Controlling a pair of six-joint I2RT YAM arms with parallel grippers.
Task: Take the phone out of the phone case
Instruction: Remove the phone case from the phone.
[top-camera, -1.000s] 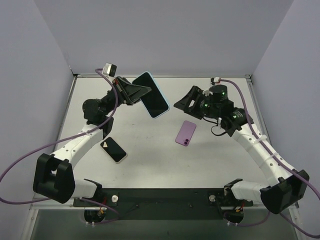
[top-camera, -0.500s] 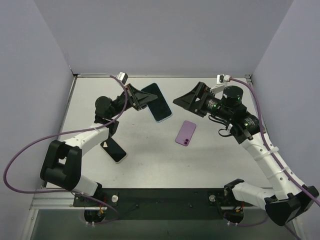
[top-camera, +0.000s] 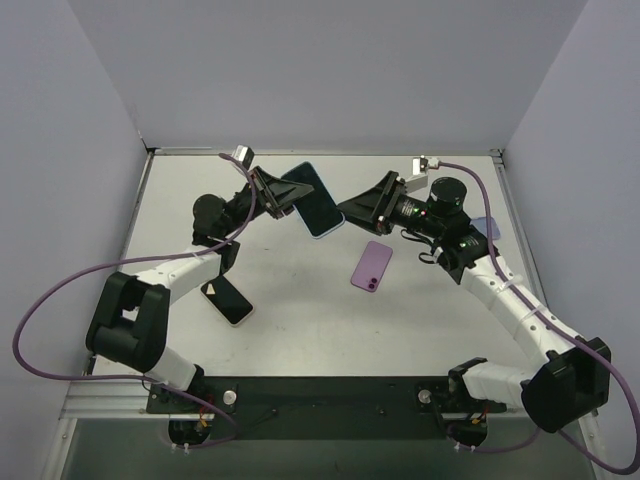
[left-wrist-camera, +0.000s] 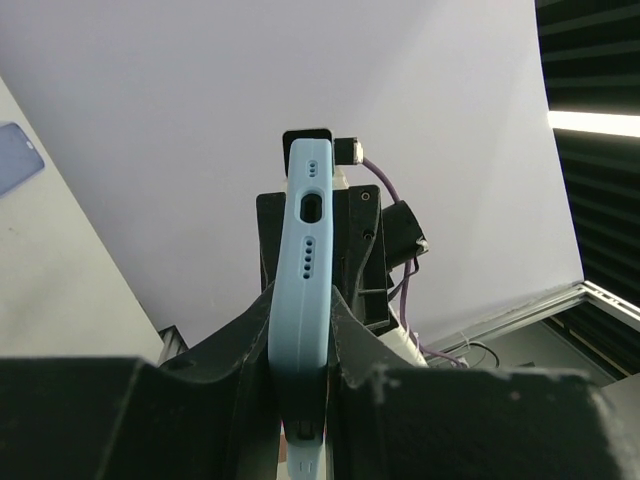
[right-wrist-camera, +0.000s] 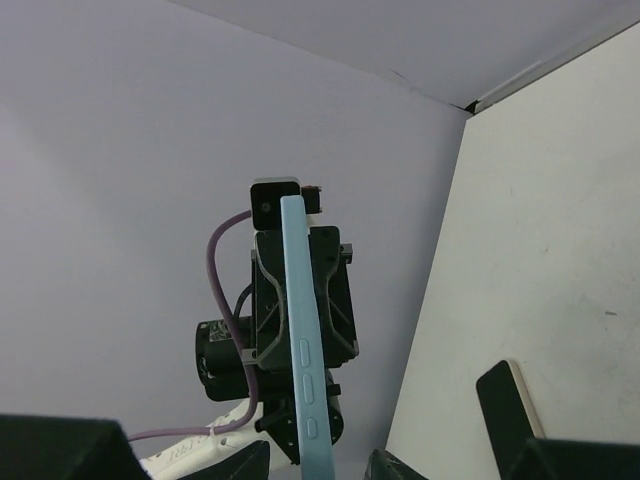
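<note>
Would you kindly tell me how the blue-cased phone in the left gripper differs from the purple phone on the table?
The blue-cased phone is held off the table, clamped in the left gripper; the purple phone lies flat on it, untouched. The blue-cased phone shows the top camera its dark screen; the purple phone its purple back. Both are rounded rectangles.

Light: bright and even from overhead; my top view is sharp.
Shadows: faint and soft on the table (top-camera: 300, 335).
Glare: white light strip (left-wrist-camera: 592, 122) at my left wrist view's right edge.
Focus: phone case (left-wrist-camera: 305, 290) edge crisp; my near fingers (left-wrist-camera: 235, 340) dark and soft.
</note>
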